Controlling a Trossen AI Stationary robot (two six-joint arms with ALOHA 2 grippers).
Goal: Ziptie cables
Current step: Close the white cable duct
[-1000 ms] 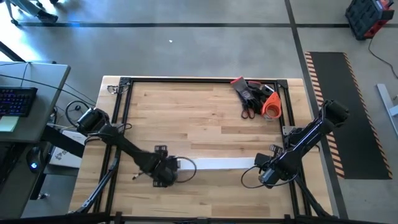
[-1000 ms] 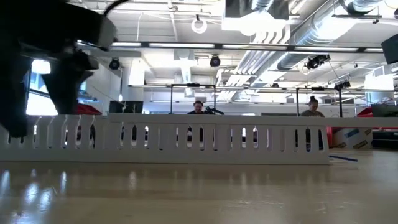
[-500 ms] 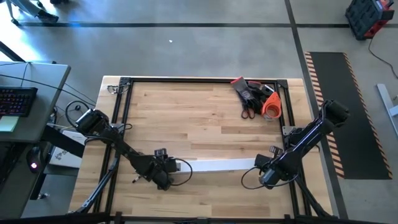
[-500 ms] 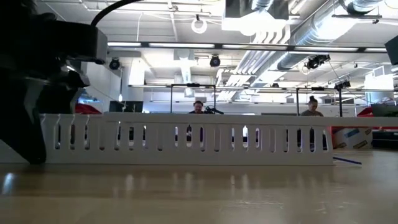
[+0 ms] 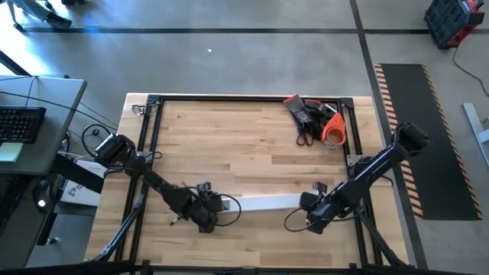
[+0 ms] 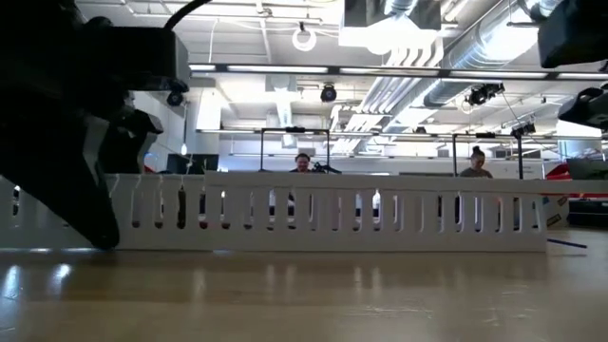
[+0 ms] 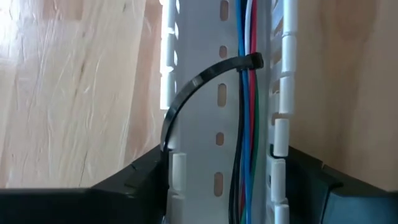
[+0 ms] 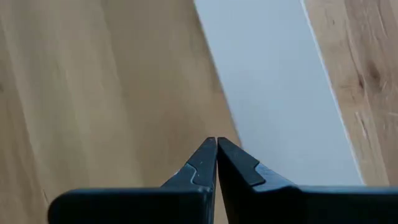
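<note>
The left gripper point(image 5: 208, 216) sits low at the near-left part of the wooden worktop point(image 5: 244, 137), over the left end of the white slotted channel point(image 5: 263, 202). In the left wrist view its two dark fingers point(image 7: 134, 180) stand partly open, one on each side of the channel point(image 7: 221, 93), straddling its slotted walls; whether they press on the walls cannot be told. The cables point(image 7: 247, 106), black, red, green and blue strands, run together along the inside of the channel, close to one wall. A black ziptie point(image 7: 199, 84) loops around them, its head point(image 7: 255, 61) resting against the bundle and its tail curving across the channel floor to the opposite wall.

The right gripper point(image 5: 313, 220) is down near the channel's other end. In its wrist view the fingers point(image 8: 205, 165) are pressed together with nothing between them, their tips just above the wood beside a flat white strip point(image 8: 280, 106).

A heap of red, black and orange tools point(image 5: 315, 118) lies at the far right corner, well apart from both arms.
</note>
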